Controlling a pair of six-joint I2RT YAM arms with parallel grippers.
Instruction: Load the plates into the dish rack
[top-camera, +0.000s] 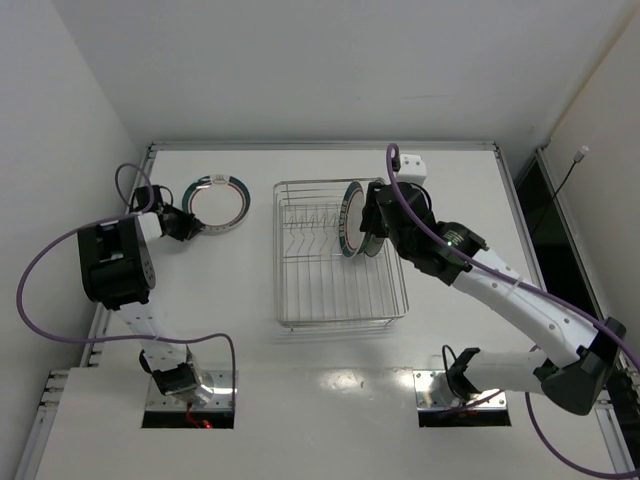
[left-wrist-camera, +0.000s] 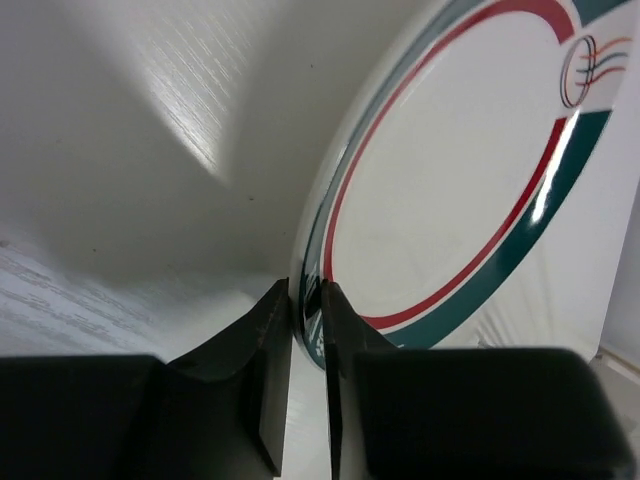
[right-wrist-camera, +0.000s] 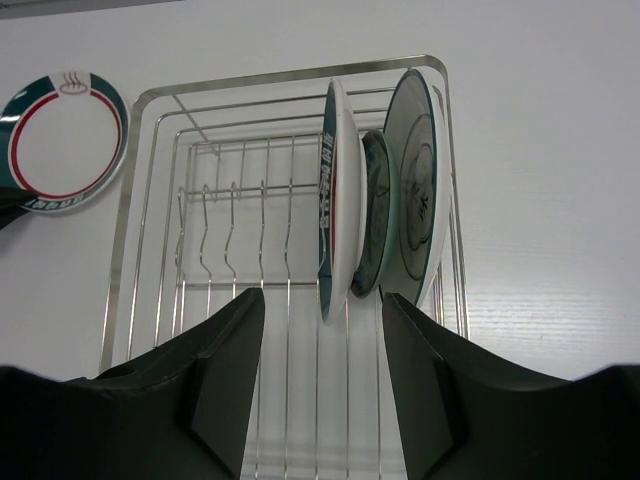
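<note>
Left gripper (left-wrist-camera: 307, 300): closed on rim of teal-and-red plate (left-wrist-camera: 450, 170), far-left table (top-camera: 300, 400) corner.
Right gripper (right-wrist-camera: 322, 300): parted, empty, above dish rack (right-wrist-camera: 140, 200).
Risk: slip caused by shallow rim pinch.

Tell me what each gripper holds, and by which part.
Left gripper pinches the teal-and-red rimmed plate by its rim. Right gripper holds nothing; its jaws stand open before the racked plates.

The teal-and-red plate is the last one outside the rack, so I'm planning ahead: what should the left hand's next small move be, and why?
Probably lift slightly: the left hand is pinched on the rim of the teal-and-red plate, which lies flat on the table, outside the dish rack.
</note>
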